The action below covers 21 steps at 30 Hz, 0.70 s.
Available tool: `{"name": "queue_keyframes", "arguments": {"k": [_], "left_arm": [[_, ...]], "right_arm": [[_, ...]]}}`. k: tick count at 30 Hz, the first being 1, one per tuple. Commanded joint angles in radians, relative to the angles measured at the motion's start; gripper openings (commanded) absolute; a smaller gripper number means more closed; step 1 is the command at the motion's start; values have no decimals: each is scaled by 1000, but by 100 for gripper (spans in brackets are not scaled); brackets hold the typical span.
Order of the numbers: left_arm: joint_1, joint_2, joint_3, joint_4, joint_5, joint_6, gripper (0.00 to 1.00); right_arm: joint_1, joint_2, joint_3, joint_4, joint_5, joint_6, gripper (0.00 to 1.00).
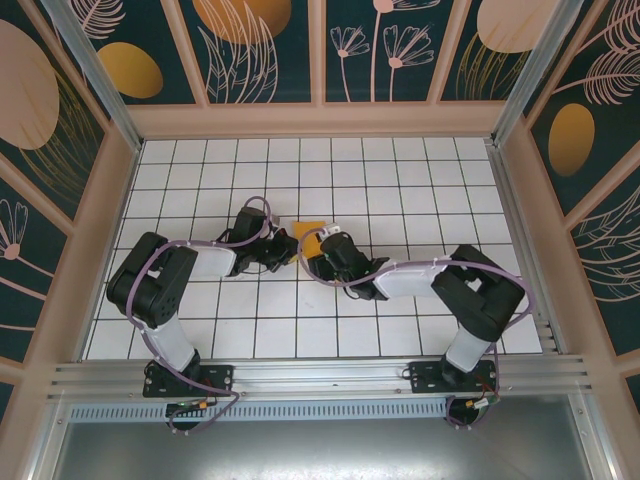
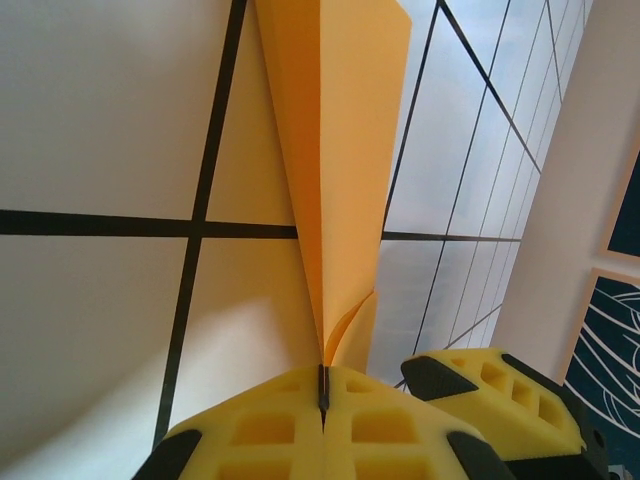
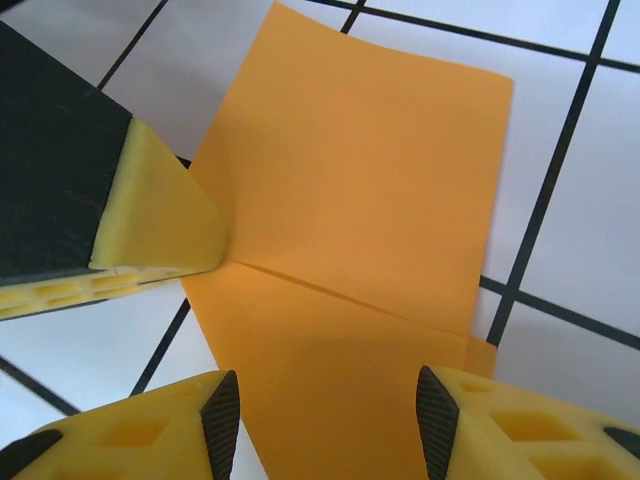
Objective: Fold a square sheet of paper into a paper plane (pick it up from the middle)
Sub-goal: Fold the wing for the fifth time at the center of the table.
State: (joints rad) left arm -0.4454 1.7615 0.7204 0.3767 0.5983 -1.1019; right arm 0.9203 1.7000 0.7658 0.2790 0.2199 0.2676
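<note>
To crease cleanly, hold the pinched edge fixed and press along the fold line, not across it; the orange paper sits mid-frame in the top view, partly folded — left gripper clamped tight on its edge; right gripper half open, straddling the paper, gripping nothing.

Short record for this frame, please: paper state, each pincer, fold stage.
paper: orange, one crease showing, partly folded, over the tiled table
left pincer: shut on the paper's edge
right pincer: open, fingers apart above the paper
stage: folding under way, not yet a plane
</note>
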Motion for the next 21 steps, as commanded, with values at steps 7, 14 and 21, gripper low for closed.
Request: {"name": "queue_keyframes", "arguments": {"k": [7,14,21], "left_arm": [[-7,-17,33,-23,12,-7,2],[-7,-21,36,-30,11,-6,2],[-7,-23,36,-35,9,-6,2]], "right_arm": [[69,103,98,-23,154,-56,51],[72,148,103,-44,200,-34,43],[72,167,101,-47,222,-56,33]]}}
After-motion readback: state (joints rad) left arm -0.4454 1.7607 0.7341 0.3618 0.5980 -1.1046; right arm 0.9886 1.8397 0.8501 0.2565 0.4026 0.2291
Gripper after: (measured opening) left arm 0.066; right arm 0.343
